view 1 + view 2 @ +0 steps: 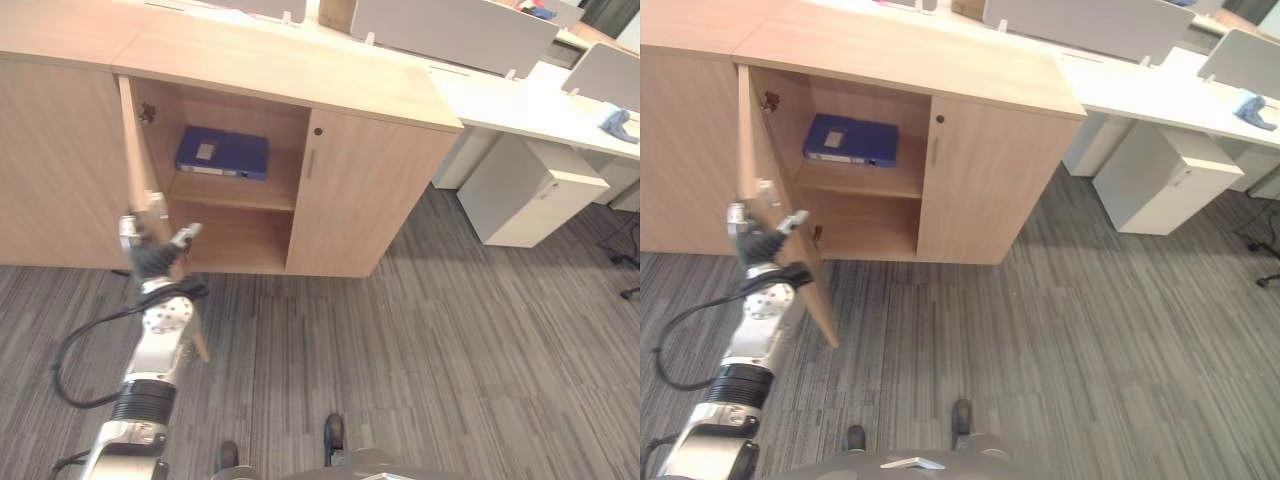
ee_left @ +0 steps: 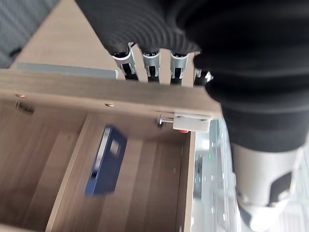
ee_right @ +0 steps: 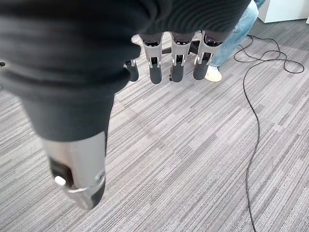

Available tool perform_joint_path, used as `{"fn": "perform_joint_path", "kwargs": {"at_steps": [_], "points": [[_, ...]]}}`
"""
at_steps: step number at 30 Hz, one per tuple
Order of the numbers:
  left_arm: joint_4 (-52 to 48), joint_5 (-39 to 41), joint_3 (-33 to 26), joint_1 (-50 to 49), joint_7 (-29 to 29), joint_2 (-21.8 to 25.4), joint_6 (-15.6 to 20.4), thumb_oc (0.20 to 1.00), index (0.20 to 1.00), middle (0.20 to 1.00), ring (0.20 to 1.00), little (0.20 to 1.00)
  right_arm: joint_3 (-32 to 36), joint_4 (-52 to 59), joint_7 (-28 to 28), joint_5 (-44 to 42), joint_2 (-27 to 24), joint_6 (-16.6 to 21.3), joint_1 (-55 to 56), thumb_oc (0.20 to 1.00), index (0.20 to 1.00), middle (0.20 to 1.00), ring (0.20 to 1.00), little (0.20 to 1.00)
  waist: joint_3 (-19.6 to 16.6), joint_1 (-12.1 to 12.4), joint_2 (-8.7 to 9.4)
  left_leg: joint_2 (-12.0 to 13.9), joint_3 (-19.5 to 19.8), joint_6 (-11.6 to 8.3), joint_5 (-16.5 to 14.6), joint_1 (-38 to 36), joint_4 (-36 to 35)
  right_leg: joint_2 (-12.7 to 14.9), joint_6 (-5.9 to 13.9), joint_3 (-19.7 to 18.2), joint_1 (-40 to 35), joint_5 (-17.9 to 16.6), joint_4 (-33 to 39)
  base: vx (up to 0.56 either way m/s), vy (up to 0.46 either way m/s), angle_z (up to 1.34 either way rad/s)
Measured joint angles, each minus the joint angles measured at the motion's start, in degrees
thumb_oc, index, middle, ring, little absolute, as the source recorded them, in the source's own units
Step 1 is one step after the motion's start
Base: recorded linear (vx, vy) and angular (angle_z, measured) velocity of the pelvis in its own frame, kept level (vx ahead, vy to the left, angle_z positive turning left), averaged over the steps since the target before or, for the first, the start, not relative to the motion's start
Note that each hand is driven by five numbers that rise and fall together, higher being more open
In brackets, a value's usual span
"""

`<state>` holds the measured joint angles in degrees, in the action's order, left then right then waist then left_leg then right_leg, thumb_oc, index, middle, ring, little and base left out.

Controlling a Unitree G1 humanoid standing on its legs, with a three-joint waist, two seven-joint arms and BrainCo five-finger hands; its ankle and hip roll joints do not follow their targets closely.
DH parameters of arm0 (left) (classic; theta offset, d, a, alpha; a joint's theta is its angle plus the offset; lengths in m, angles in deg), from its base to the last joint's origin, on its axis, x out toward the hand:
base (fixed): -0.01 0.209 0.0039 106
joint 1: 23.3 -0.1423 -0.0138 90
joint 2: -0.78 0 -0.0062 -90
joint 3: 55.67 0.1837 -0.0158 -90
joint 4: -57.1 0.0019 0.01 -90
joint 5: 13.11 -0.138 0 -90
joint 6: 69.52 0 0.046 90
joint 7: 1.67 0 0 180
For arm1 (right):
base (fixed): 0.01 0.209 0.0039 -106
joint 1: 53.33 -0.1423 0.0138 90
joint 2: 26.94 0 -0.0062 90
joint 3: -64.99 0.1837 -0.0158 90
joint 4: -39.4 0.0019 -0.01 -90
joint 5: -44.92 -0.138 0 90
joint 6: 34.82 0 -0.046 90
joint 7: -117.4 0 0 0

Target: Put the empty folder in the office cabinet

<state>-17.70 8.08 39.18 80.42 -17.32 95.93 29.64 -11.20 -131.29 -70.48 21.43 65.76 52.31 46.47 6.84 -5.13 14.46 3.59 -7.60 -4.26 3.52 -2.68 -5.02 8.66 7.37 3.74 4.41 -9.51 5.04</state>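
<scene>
A blue folder (image 1: 222,152) lies flat on the upper shelf of the wooden office cabinet (image 1: 290,70); the left wrist view shows that folder (image 2: 106,159) too. The cabinet's left door (image 1: 765,190) stands swung out towards me. My left hand (image 1: 150,258) is at that door's free edge, open, with straight fingers (image 2: 149,63) on the door's outer face and the thumb on the inner side. The lower shelf is bare. My right hand (image 3: 155,67) hangs open over the carpet, holding nothing.
The cabinet's right door (image 1: 360,195) is closed. A white drawer unit (image 1: 530,190) stands under a desk (image 1: 520,100) to the right. A person's leg and shoe (image 3: 212,72) show past my right hand. Grey striped carpet (image 1: 420,340) spreads before the cabinet.
</scene>
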Motion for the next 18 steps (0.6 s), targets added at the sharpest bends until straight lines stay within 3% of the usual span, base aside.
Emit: {"fn": "perform_joint_path", "kwargs": {"at_steps": [2, 7, 15, 18], "points": [[-2.6, 1.0, 5.8, 0.0, 3.7, -0.7, -0.2, 1.000, 1.000, 1.000, 1.000, 1.000, 0.0, 0.0, 0.0, 0.1, 0.0, 0.0, -0.8, 1.000, 1.000, 1.000, 1.000, 1.000, 0.0, -1.7, -0.20, 0.0, -0.2, 0.03, 0.0, -0.2, 0.0, 0.0, 0.07, -0.1, -0.1, 0.0, 0.0, 0.02, 0.015, -0.08], [-4.5, 4.3, 10.9, -0.1, 9.4, -4.7, -0.4, 1.000, 1.000, 1.000, 1.000, 1.000, 0.0, 0.2, 0.0, 0.5, -0.1, -0.1, -1.7, 1.000, 1.000, 1.000, 1.000, 1.000, -0.3, -3.9, -1.37, 0.1, -1.8, -0.01, -0.4, -1.8, 0.0, -0.3, 0.12, -1.1, -0.7, -0.1, -0.1, 0.02, 0.011, -0.19], [-3.8, 7.2, 9.7, -8.5, 11.9, -5.9, -1.8, 1.000, 1.000, 1.000, 1.000, 1.000, 0.1, 0.1, 0.4, 1.1, -0.7, -1.3, -2.4, 1.000, 1.000, 1.000, 1.000, 1.000, -2.0, -3.3, -6.19, 0.1, -2.3, 0.32, -1.1, -2.6, 0.0, -0.3, 0.53, -1.2, -1.7, -0.4, 0.0, 0.00, 0.002, -0.02], [3.1, 7.1, 7.7, -12.9, 12.6, -6.0, -3.2, 1.000, 1.000, 1.000, 1.000, 1.000, 0.1, 0.2, 0.6, 2.1, -1.0, -1.5, -3.4, 1.000, 1.000, 1.000, 1.000, 1.000, -2.1, -2.3, -7.48, 0.1, -2.2, 0.11, -1.4, -2.8, 0.0, -0.3, -0.05, -1.2, -1.8, 0.0, 0.0, 0.00, 0.000, 0.01]]}}
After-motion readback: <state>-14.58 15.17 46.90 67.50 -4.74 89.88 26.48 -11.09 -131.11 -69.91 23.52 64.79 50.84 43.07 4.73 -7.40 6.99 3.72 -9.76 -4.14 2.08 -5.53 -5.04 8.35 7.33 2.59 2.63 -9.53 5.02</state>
